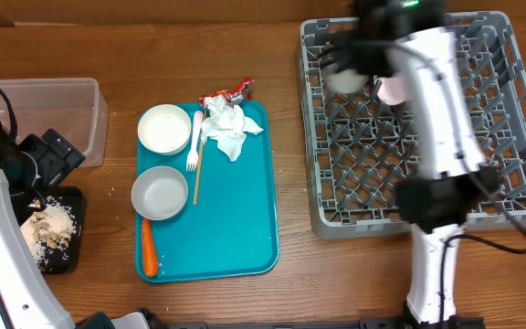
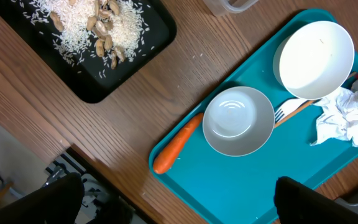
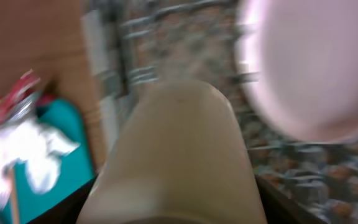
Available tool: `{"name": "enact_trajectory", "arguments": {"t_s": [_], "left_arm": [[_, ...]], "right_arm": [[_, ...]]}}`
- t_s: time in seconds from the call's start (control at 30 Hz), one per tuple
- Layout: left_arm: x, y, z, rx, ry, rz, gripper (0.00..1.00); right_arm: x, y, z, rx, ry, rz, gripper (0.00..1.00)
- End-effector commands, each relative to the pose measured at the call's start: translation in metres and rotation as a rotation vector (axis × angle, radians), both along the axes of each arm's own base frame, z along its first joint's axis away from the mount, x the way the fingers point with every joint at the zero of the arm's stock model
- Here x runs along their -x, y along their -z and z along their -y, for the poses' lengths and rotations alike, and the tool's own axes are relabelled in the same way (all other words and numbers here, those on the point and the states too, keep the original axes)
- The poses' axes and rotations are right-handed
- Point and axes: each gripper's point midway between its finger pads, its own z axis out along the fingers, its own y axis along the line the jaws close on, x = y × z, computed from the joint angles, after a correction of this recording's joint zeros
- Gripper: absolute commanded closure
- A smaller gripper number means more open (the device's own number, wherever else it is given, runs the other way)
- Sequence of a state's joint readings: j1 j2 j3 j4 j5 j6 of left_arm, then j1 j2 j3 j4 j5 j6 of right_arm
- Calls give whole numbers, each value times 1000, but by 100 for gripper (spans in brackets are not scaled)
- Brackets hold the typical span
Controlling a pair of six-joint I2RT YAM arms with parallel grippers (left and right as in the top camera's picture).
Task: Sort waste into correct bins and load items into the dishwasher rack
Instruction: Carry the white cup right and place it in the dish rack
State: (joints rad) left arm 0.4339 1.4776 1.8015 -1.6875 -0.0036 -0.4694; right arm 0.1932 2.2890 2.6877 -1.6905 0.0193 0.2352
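My right gripper (image 3: 176, 208) is shut on the small white cup (image 3: 179, 143), held over the far left part of the grey dishwasher rack (image 1: 519, 119). A pink plate (image 3: 309, 68) stands in the rack beside it. On the teal tray (image 1: 245, 228) lie two white bowls (image 1: 164, 128) (image 1: 160, 193), the white fork (image 1: 193, 146), the crumpled napkin (image 1: 229, 131) and the carrot (image 1: 149, 249). The foil wrapper (image 1: 229, 92) rests at the tray's far edge. My left gripper (image 2: 179, 208) hangs open and empty to the left of the teal tray.
The clear tub (image 1: 57, 114) stands at the far left. In front of it, the black tray (image 1: 62, 233) holds rice and nut scraps (image 2: 98, 22). A thin wooden stick (image 1: 197, 174) lies beside the fork. The table's front edge runs well in front of my left gripper.
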Motion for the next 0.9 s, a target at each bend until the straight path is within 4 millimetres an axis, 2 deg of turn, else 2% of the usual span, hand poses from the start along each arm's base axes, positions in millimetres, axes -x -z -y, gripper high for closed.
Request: {"name": "enact_trajectory", "arguments": {"t_s": [0.0, 0.2, 0.3, 0.37, 0.47, 0.53, 0.73, 0.8, 0.87], "left_arm": [[0, 3, 0, 10, -13, -8, 0], [0, 3, 0, 10, -13, -8, 0], [0, 3, 0, 10, -13, -8, 0], [0, 3, 0, 10, -13, -8, 0], [0, 3, 0, 10, -13, -8, 0], [0, 3, 0, 10, -13, -8, 0], [0, 3, 0, 10, -13, -8, 0], [0, 3, 0, 10, -13, -8, 0], [0, 3, 0, 10, -13, -8, 0]], "right_arm": [[-4, -30, 77, 15, 178, 77, 70], [5, -30, 182, 15, 423, 74, 69], [15, -26, 221, 13, 509, 61, 69], [22, -22, 239, -15, 548, 47, 69], [28, -15, 255, -35, 587, 27, 69], [31, -6, 261, -36, 601, 4, 66], [31, 20, 255, -40, 589, -65, 58], [31, 27, 252, -42, 584, -86, 51], [33, 30, 250, -43, 582, -99, 27]]}}
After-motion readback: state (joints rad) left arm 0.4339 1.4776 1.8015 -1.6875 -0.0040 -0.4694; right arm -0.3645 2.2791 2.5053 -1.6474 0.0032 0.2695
